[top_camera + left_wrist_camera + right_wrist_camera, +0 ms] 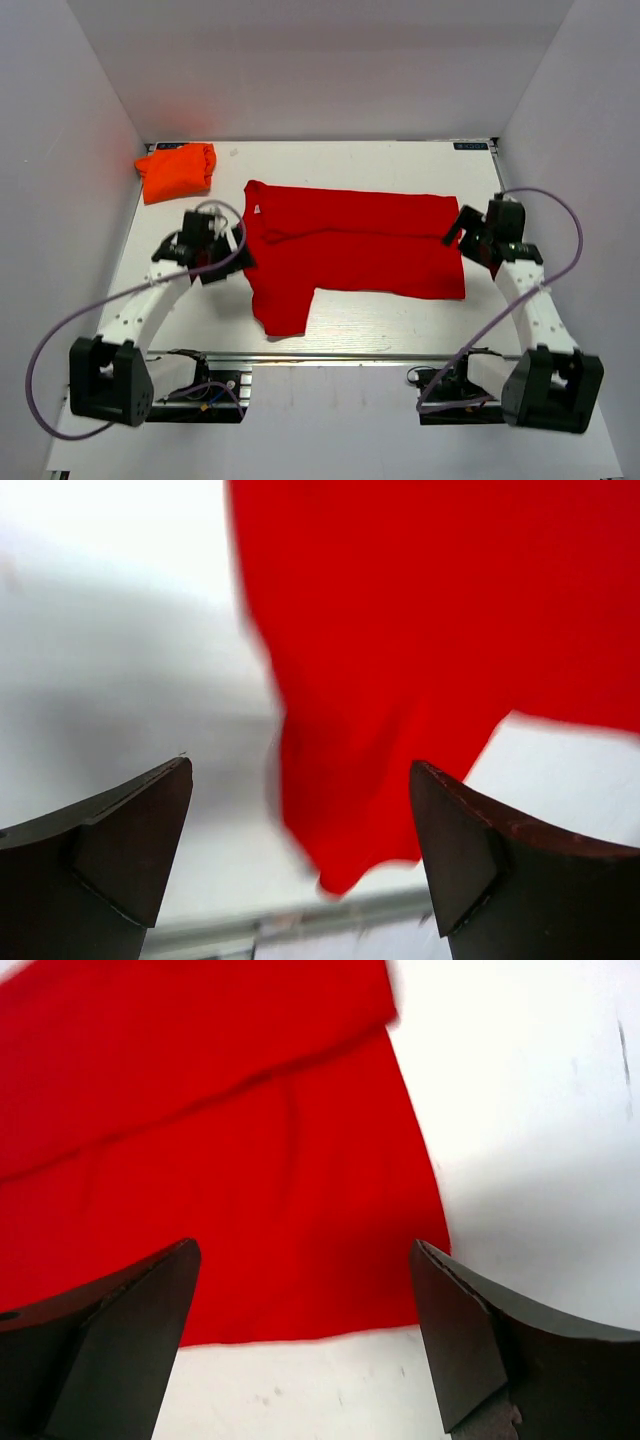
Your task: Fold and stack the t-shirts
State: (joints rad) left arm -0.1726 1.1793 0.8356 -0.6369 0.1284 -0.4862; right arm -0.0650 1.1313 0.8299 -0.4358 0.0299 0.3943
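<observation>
From above, the red t-shirt (pixel 350 245) lies spread across the middle of the white table (pixel 400 165). It's laid out as a long band, with a small white neck label (pixel 257 210) near its left end and one flap reaching toward the near edge. The orange t-shirt (pixel 176 171) sits folded up in the far left corner, well apart from the red one. My left gripper (pixel 232 256) is at the red tee's left edge and my right gripper (pixel 462 232) is at its right edge. Whether either one touches cloth, I cannot tell from up here. On my left wrist view, the fingers (pixel 130 850) are spread wide with nothing gripped between them. Blurred red cloth lies ahead, its flap tapering down toward me. On the right wrist view, the fingers (pixel 120 1330) are wide apart too, and empty. They're poised over the shirt's right corner, where one layer overlaps another and bare table shows to the right.
</observation>
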